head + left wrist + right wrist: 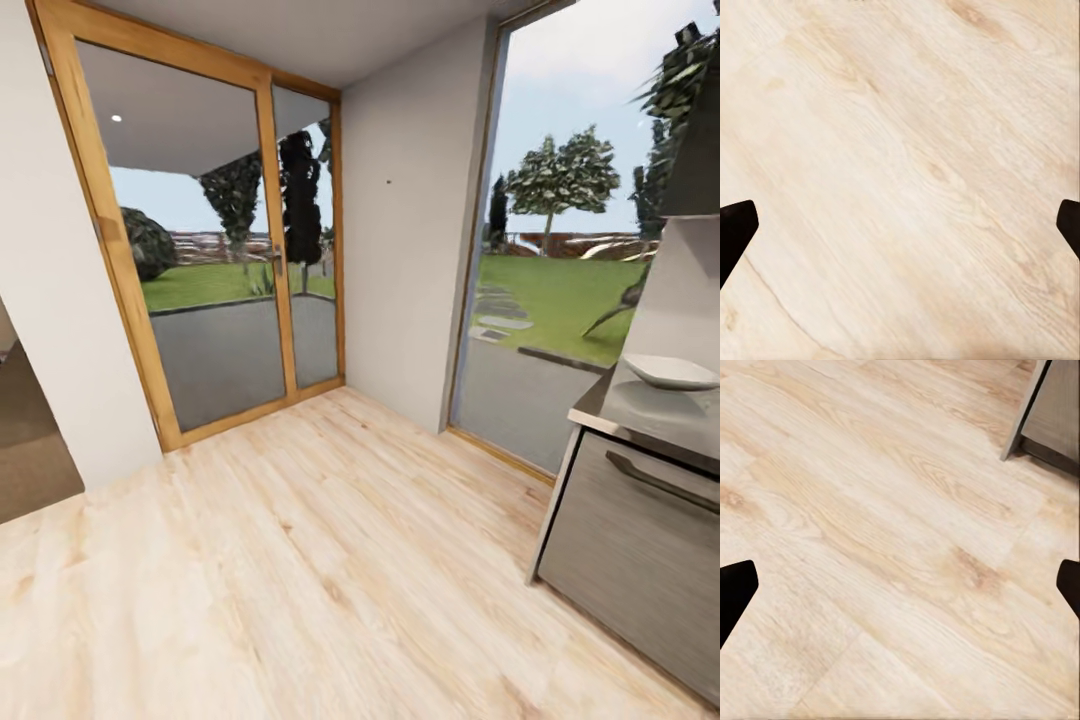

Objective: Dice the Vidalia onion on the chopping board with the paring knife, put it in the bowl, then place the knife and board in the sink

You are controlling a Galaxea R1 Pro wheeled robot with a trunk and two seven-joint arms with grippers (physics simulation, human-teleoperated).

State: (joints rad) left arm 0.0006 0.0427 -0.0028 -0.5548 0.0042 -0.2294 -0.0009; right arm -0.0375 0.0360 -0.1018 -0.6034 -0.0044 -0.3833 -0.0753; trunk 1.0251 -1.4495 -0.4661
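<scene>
While the bowl (672,372) sits on the countertop (640,408) beside the window (560,250), both grippers hang over bare wooden floor (300,580). Left gripper (900,225) and right gripper (900,585) seem spread wide, holding nothing.

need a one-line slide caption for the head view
Robot in transit: wood floor, glass door, and at the right edge a white bowl on the countertop above a grey cabinet.
</scene>
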